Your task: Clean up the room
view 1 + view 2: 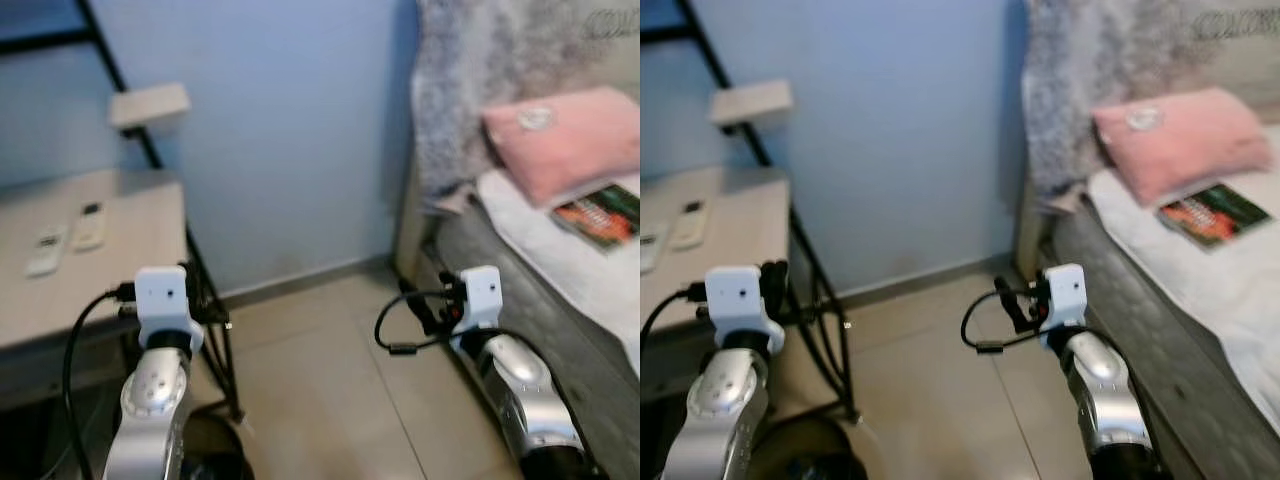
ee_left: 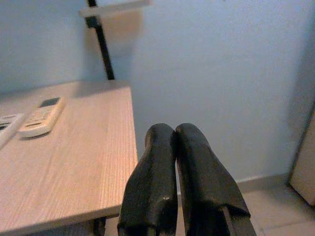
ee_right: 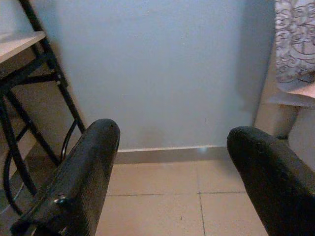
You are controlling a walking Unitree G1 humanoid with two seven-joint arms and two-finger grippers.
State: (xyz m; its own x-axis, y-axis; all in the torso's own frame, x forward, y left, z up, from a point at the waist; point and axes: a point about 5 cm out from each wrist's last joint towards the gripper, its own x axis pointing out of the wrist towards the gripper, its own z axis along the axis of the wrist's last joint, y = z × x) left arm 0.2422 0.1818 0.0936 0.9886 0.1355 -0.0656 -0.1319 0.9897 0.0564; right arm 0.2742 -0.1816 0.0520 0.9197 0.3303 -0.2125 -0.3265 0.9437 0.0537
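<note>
**Operator:** Report the state of the fingers on each arm.

**Technician:** Left gripper [image 2: 177,177]: the two black fingers are pressed together with nothing between them, aimed past the corner of the table [image 2: 74,162] toward the blue wall [image 1: 300,150]. Right gripper [image 3: 172,182]: fingers spread wide, empty, facing the tiled floor [image 3: 162,196] and the skirting board. Both arms are raised in front of the body. My judgement: this is a carry-free travel posture, since neither gripper is near anything it could pick up.

**Operator:** Where are the items that may need tidying?

**Technician:** Two candidates. On the table, at the robot's left, two white remote controls [image 1: 68,238] lie side by side, flat, well back from the edge. On the bed [image 1: 560,320], at the robot's right, a book [image 1: 600,212] with a dark green and red cover lies on a white sheet [image 1: 540,240], just beside a pink pillow [image 1: 560,140].

**Operator:** Appearance of the book?

**Technician:** Thin, flat, glossy cover. The title is too blurred to read. It sits slightly askew, likely left out after use. A grey patterned blanket [image 1: 470,90] hangs behind the pillow.
</note>
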